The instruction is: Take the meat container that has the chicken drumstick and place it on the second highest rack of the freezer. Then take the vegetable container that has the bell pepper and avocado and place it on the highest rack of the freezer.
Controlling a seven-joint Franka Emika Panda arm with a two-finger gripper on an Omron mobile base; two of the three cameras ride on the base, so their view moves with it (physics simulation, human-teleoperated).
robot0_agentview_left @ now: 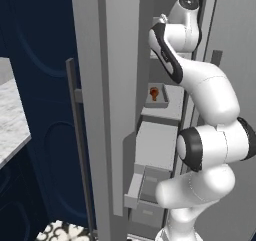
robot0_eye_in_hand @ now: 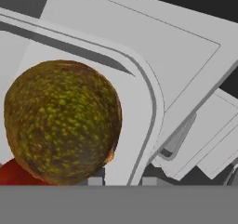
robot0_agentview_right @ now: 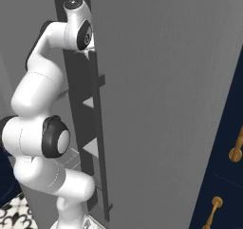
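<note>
Flat, even rendered light, faint soft shadows, no glare, slightly pixelated.

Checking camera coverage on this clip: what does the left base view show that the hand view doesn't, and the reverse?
Left base view alone: the chicken drumstick in its tray on a freezer shelf, the long bar handle and an open drawer lower down. Hand view alone: the avocado up close in a white container, with a sliver of the red bell pepper beside it. Both show grey freezer shelving.

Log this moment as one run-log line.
stage: vegetable container at freezer top | hand view: speckled olive-brown rounded avocado beside glossy red bell pepper in pale tray | lower shelf: reddish-brown chicken drumstick
</note>
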